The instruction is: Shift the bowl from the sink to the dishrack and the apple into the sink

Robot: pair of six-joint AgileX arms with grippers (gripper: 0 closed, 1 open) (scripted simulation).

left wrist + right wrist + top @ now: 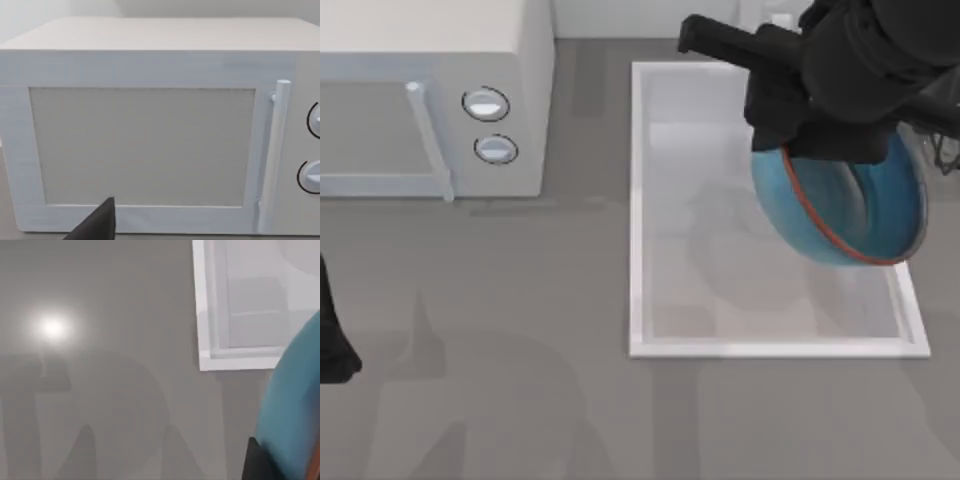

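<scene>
My right gripper (817, 140) clamps bowl (845, 205) by rim, tilted, raised over sink (638, 210) at upper right of frame, likely for carry to dishrack. Left arm parked lower left, finger state unclear.

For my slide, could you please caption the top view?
Right gripper holds the tilted blue bowl above the sink.

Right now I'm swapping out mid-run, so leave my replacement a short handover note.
Right gripper: over the sink's back right, apparently gripping the tilted, raised bowl; fingers hidden.
Left arm: parked at the table's left edge, facing the microwave.
Done: bowl seemingly lifted from the basin.
Left: bowl to the dishrack, then apple into the sink.
</scene>
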